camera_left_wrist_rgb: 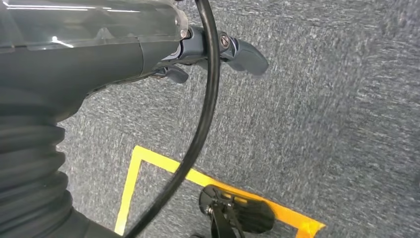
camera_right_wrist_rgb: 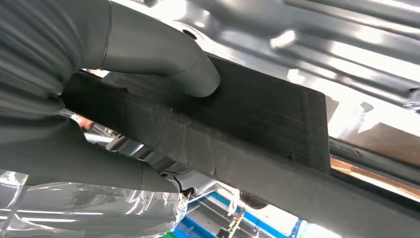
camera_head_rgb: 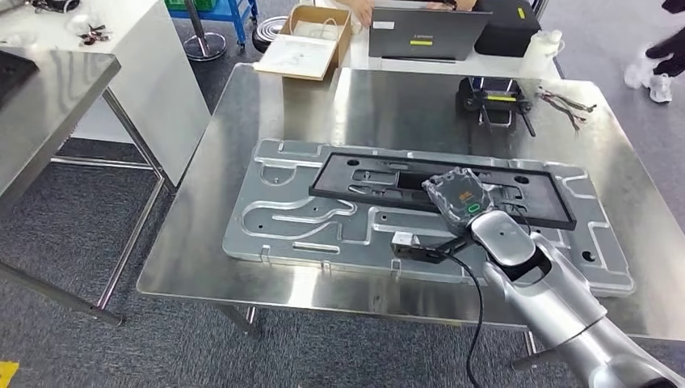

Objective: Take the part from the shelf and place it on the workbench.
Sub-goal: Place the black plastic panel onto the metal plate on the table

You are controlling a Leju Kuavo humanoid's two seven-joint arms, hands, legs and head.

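The part is a long black rectangular frame [camera_head_rgb: 355, 179] held just above a big stamped silver plate [camera_head_rgb: 275, 218] on the steel workbench [camera_head_rgb: 242, 129]. My right hand [camera_head_rgb: 457, 195], under a clear cover, grips the frame near the middle of its near rail. In the right wrist view the grey thumb [camera_right_wrist_rgb: 168, 59] presses on one face of the black frame [camera_right_wrist_rgb: 267, 114] and the fingers clamp the other side. My left hand [camera_left_wrist_rgb: 208, 54] hangs over grey carpet, its dark fingers loosely apart and holding nothing.
At the workbench's far edge sit a small black device [camera_head_rgb: 493, 97] and loose wires [camera_head_rgb: 565, 101]. Behind are a laptop [camera_head_rgb: 420, 32] and an open cardboard box [camera_head_rgb: 311, 40]. Another steel table [camera_head_rgb: 48, 89] stands left. A person's shoes [camera_head_rgb: 658, 81] are far right. Yellow floor tape [camera_left_wrist_rgb: 163, 166] lies below my left hand.
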